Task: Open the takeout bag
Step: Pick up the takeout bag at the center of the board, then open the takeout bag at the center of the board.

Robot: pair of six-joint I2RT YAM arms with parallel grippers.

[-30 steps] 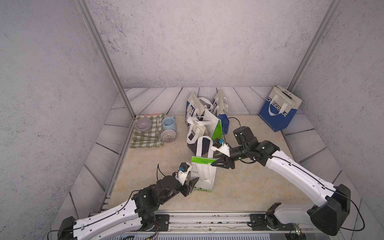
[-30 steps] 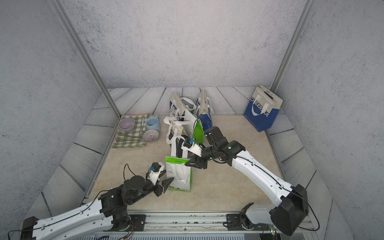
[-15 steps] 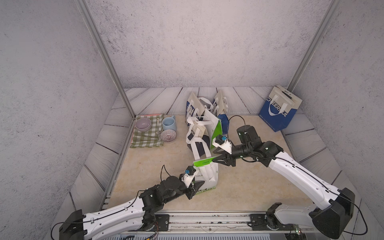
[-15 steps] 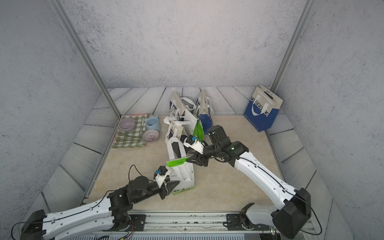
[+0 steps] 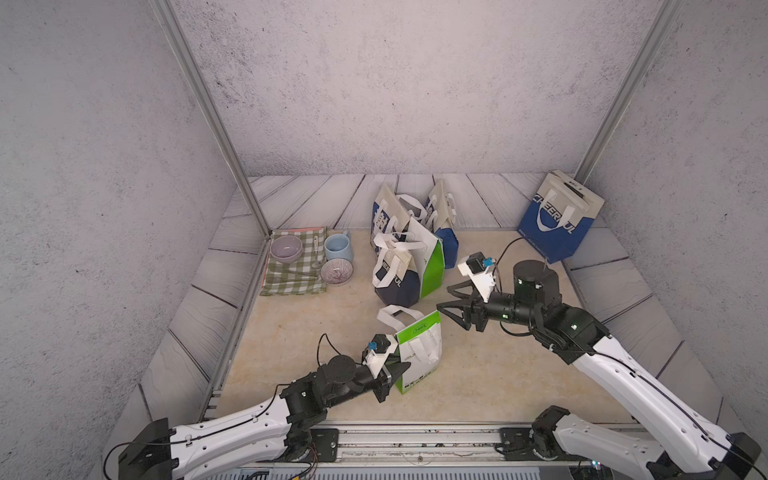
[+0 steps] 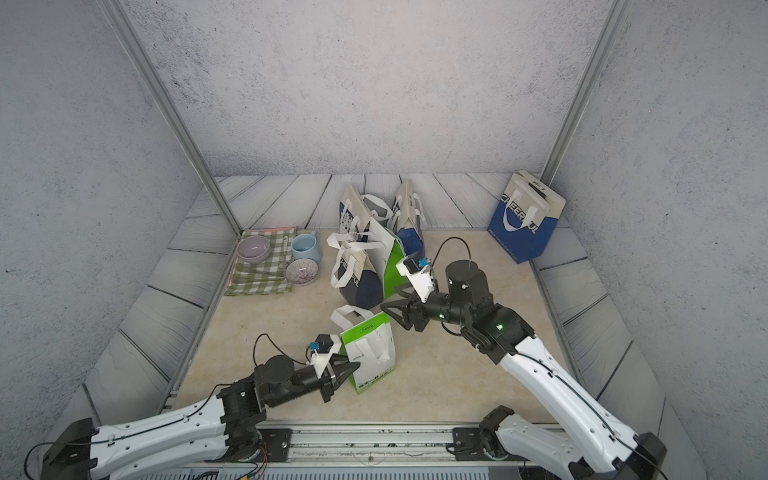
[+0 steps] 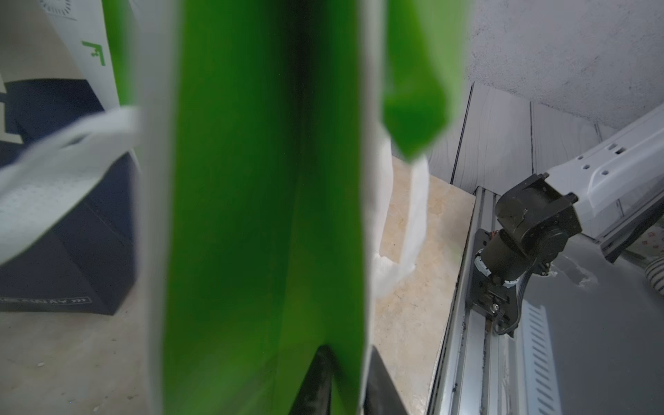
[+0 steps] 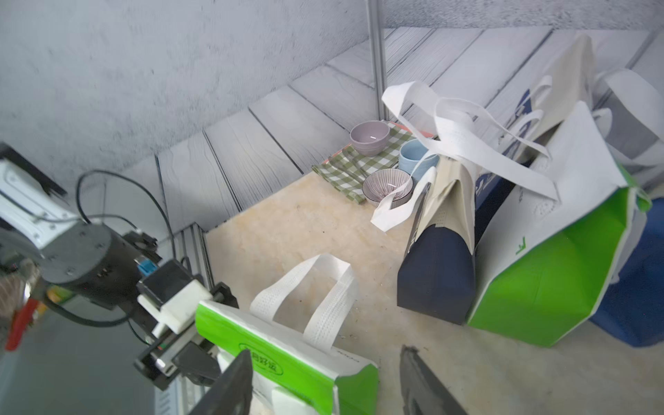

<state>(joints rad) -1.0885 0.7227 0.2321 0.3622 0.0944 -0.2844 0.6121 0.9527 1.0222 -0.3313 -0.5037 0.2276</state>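
Jaws of left gripper (image 5: 401,369) pinch takeout bag (image 5: 419,350) by its green side fold; right gripper (image 5: 443,297) stands spread, empty, bag rim just past its tips.

The bag (image 5: 419,353) looks like matt non-woven fabric with dimpled, embossed handles (image 8: 328,312). Behind it, the checked cloth (image 5: 291,286) is woven textile under a glossy glazed bowl (image 5: 286,248). The tabletop (image 5: 498,374) around it is smooth, matt and stone-patterned, the rail (image 5: 415,438) before it bare metal.
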